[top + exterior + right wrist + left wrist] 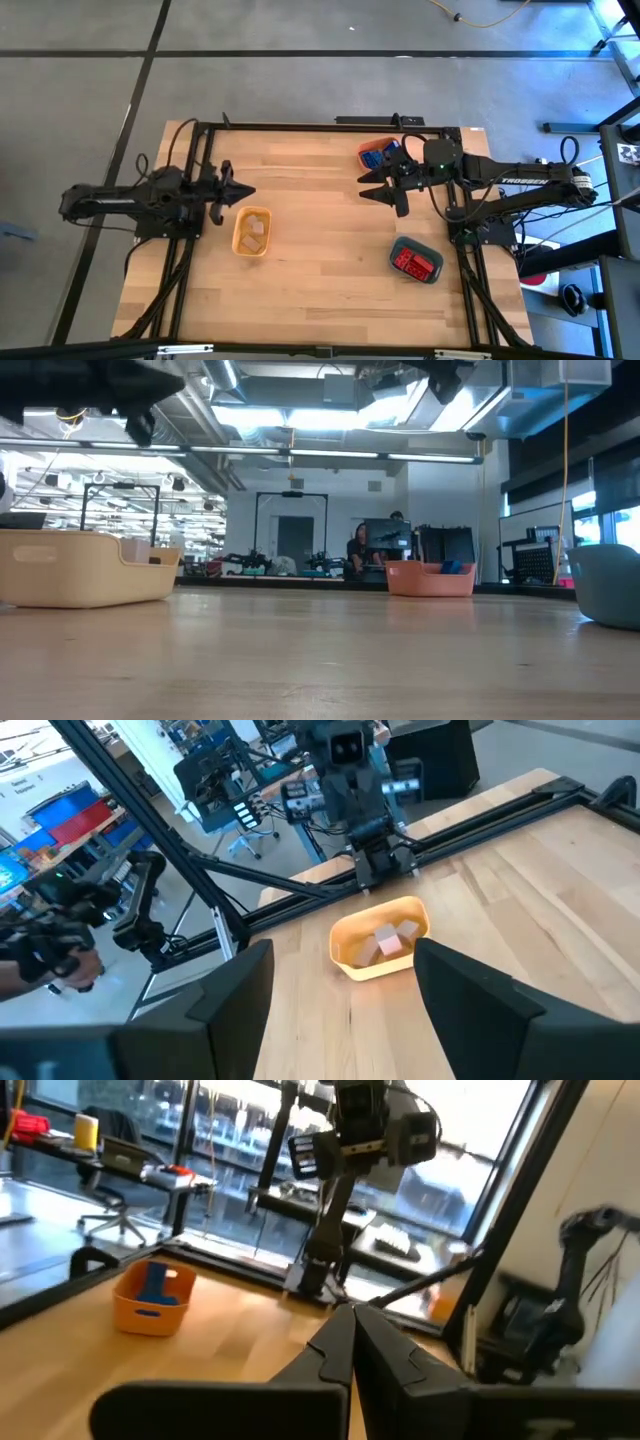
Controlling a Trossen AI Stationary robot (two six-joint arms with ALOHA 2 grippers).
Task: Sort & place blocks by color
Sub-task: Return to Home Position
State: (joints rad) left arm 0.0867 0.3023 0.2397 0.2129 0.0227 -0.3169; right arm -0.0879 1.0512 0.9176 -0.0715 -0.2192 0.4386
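All the blocks lie in trays. Pale beige blocks [254,232] sit in the yellow tray [237,243], also seen in the right wrist view [385,942]. Blue blocks [388,153] fill the orange tray [368,156] at the far right, and red blocks [416,263] lie in the slate-blue tray [396,246] at the near right. My left gripper [248,192] hovers shut just beyond the yellow tray, pointing right. My right gripper [382,189] hovers open near the orange tray, pointing left, holding nothing.
A dark metal frame [300,125] runs around the table's far and side edges. Bare wood lies between the three trays in the table's middle and near side [320,290]. People sit far off in the room behind the table [357,550].
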